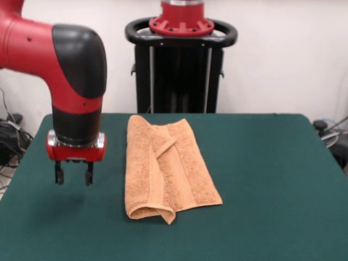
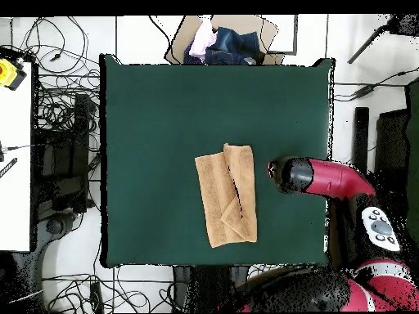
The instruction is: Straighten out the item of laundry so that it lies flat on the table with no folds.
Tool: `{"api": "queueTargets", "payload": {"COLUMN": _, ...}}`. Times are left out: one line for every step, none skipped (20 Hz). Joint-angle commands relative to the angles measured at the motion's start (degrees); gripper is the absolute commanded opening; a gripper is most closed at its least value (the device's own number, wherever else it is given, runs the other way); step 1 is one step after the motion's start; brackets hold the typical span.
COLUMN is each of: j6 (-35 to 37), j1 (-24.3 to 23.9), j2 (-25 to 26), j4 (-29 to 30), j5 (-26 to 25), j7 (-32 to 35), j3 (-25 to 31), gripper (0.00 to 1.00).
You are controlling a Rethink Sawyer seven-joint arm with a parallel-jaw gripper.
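The item of laundry [image 1: 168, 168] is a peach terry towel lying on the green table [image 1: 272, 179], folded lengthwise, with its left part doubled over the middle and a rolled corner at the near end. In the overhead view the towel [image 2: 227, 195] lies a little right of the table's [image 2: 155, 123] centre. My gripper [image 1: 73, 178] hangs above the table to the left of the towel, apart from it, its two dark fingers open with nothing between them. From overhead, the arm's wrist [image 2: 293, 174] hides the gripper, just right of the towel.
A heap of other cloth [image 2: 221, 42] lies past the table's far edge in the overhead view. Cables [image 2: 57, 139] and a white bench [image 2: 15, 155] sit beside the table. Bare green surface surrounds the towel.
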Motion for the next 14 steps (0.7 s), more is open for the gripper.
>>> {"api": "queueTargets", "payload": {"j6": -4.96, "j1": 1.81, "j2": 4.42, "j4": -3.02, "j5": -4.19, "j7": 2.84, "j3": 1.18, "gripper": 1.00}}
{"api": "queueTargets", "payload": {"j6": -3.79, "j1": 1.78, "j2": 3.36, "j4": -2.66, "j5": -3.83, "j7": 2.48, "j3": 1.33, "gripper": 1.00}}
{"api": "queueTargets", "payload": {"j6": -2.89, "j1": 2.55, "j2": 3.03, "j4": -3.57, "j5": -3.68, "j7": 2.81, "j3": 0.91, "gripper": 1.00}}
{"api": "queueTargets", "payload": {"j6": -2.00, "j1": 3.31, "j2": 2.70, "j4": -4.47, "j5": -3.54, "j7": 3.13, "j3": 0.49, "gripper": 1.00}}
{"api": "queueTargets", "payload": {"j6": -1.85, "j1": 4.32, "j2": 2.90, "j4": -5.63, "j5": -3.74, "j7": 3.84, "j3": -0.28, "gripper": 1.00}}
{"api": "queueTargets", "payload": {"j6": -1.70, "j1": 5.33, "j2": 3.11, "j4": -6.79, "j5": -3.94, "j7": 4.54, "j3": -1.05, "gripper": 1.00}}
{"api": "queueTargets", "payload": {"j6": -1.03, "j1": 6.00, "j2": 3.27, "j4": -7.81, "j5": -3.98, "j7": 4.58, "j3": -1.58, "gripper": 1.00}}
{"api": "queueTargets", "payload": {"j6": -0.36, "j1": 6.67, "j2": 3.44, "j4": -8.83, "j5": -4.02, "j7": 4.61, "j3": -2.12, "gripper": 1.00}}
{"api": "queueTargets", "payload": {"j6": 0.06, "j1": 6.86, "j2": 3.50, "j4": -9.36, "j5": -4.08, "j7": 4.30, "j3": -2.41, "gripper": 1.00}}
{"api": "queueTargets", "payload": {"j6": 0.88, "j1": 6.83, "j2": 3.85, "j4": -10.37, "j5": -3.87, "j7": 3.55, "j3": -2.14, "gripper": 1.00}}
{"api": "queueTargets", "payload": {"j6": 1.29, "j1": 6.83, "j2": 4.59, "j4": -11.50, "j5": -3.73, "j7": 2.94, "j3": -1.92, "gripper": 1.00}}
{"api": "queueTargets", "payload": {"j6": 1.61, "j1": 6.90, "j2": 5.60, "j4": -12.92, "j5": -3.58, "j7": 2.45, "j3": -1.64, "gripper": 1.00}}
{"api": "queueTargets", "payload": {"j6": 2.05, "j1": 7.05, "j2": 6.93, "j4": -14.78, "j5": -3.43, "j7": 1.89, "j3": -1.32, "gripper": 1.00}}
{"api": "queueTargets", "payload": {"j6": 2.49, "j1": 7.20, "j2": 8.26, "j4": -16.65, "j5": -3.28, "j7": 1.34, "j3": -0.99, "gripper": 1.00}}
